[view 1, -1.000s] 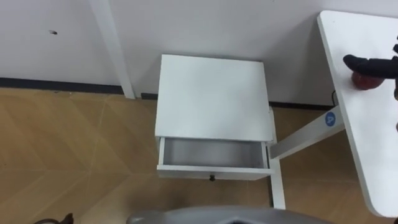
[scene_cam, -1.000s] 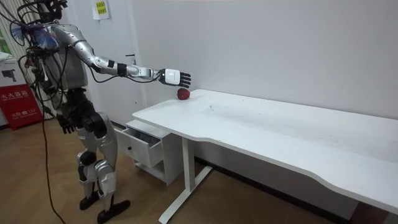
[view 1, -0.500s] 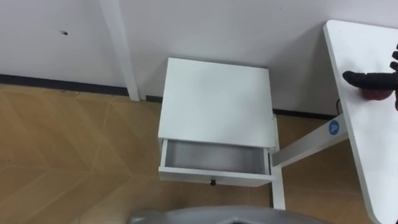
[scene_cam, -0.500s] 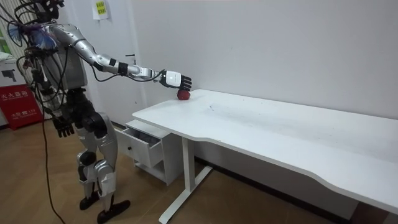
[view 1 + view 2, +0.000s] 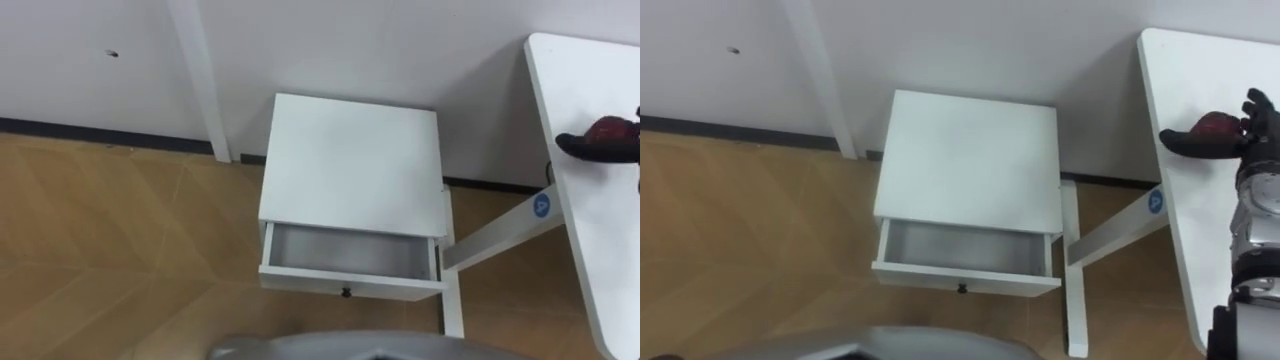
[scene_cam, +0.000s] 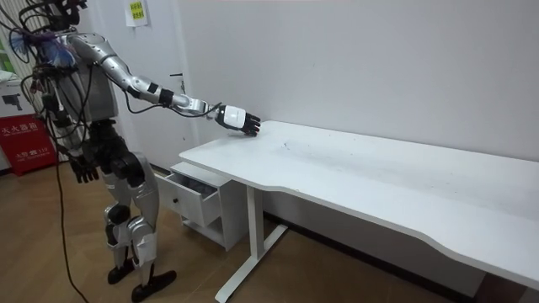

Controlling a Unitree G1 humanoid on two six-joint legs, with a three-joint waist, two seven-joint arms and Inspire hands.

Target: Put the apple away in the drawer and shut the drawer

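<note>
Standing at table [image 5: 1200,240] end, R arm stretched over its far corner. R hand [image 5: 1240,142] open at apple: thumb on near side, fingers not closed over it, red showing btwn. Apple low at tabletop near the wall; can't tell if lifted. Cabinet [image 5: 350,160] just beside table leg, drawer [image 5: 350,250] open. L hand [image 6: 84,171] hanging away from table, fingers loose, nothing held.

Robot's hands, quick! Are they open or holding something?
Left hand: open, empty, hanging at its side.
Right hand: open, empty, beside the round red apple at the white desk; can't tell if the apple is lifted.
</note>
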